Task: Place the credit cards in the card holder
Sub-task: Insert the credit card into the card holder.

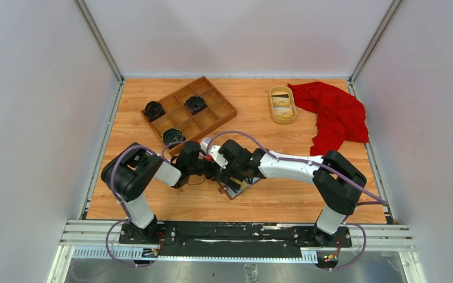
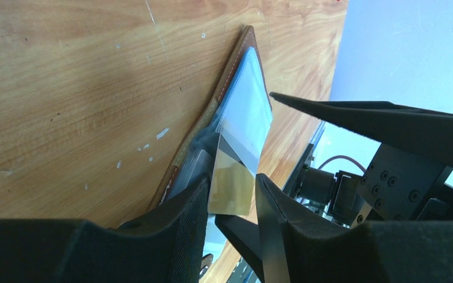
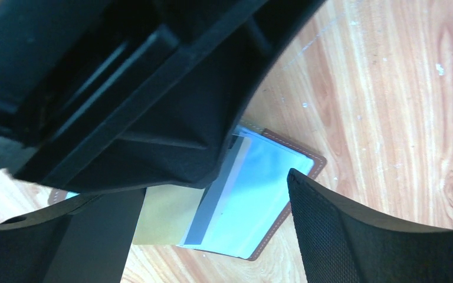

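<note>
**Left gripper holds card over open card holder, right gripper spread**

Both arms reach in from the near edge and meet at near-centre of the table [image 1: 153, 206]. The left gripper [image 2: 231, 180] pinches one credit card [image 2: 233, 191] by its edges between its two black fingers [image 2: 186, 218]. The card face is whitish-gold with a grey stripe. No print on it is legible.

The card's far end lies on the card holder [image 2: 248, 88], which is open and flat on the wood, just beyond the fingertips. It has a brown stitched rim and a shiny grey-blue pocket. No brand is readable.

The right gripper [image 3: 212, 194] hangs over the same spot with its jaws spread wide. It grips nothing, and the holder shows between its fingers.

Further back, left of centre, sits a wooden compartment tray [image 1: 231, 109]. Three of its cells each hold a black round part [image 1: 195, 104].

At far right is an oval yellow dish [image 1: 282, 122] holding more cards [image 1: 282, 101], their markings too small to read. A red cloth [image 1: 336, 115] is bunched touching the dish's right side.
</note>
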`<state>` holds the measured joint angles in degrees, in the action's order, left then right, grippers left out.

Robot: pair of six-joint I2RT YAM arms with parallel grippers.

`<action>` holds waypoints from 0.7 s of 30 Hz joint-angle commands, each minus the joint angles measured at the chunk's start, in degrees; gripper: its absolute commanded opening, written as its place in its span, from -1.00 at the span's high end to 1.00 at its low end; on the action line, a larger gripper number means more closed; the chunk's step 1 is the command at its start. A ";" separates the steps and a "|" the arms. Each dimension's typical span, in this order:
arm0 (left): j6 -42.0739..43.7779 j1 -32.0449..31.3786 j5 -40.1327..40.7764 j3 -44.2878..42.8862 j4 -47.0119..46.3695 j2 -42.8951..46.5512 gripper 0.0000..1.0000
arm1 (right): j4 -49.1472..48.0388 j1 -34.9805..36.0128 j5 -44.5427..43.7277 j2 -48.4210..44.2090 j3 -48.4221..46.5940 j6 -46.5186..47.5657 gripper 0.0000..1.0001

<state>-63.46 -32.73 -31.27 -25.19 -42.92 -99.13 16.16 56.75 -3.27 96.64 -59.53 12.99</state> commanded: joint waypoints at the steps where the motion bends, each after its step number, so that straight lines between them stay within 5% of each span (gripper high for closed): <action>1: 2.87 -0.20 2.26 0.58 3.80 -2.92 0.17 | -0.61 0.40 -7.45 0.36 1.08 0.01 -0.82; 13: 3.51 -0.10 2.43 0.56 3.80 -4.40 0.16 | -0.61 -2.04 -11.63 1.16 1.50 -0.33 -0.63; 21: 3.61 -0.13 2.70 0.66 3.79 -4.47 0.16 | 0.17 -3.10 -10.72 1.87 1.23 -0.22 -0.68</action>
<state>-63.13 -32.73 -31.44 -25.71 -45.78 -101.23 15.40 55.07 -12.05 97.12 -59.18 12.95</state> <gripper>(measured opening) 0.415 0.821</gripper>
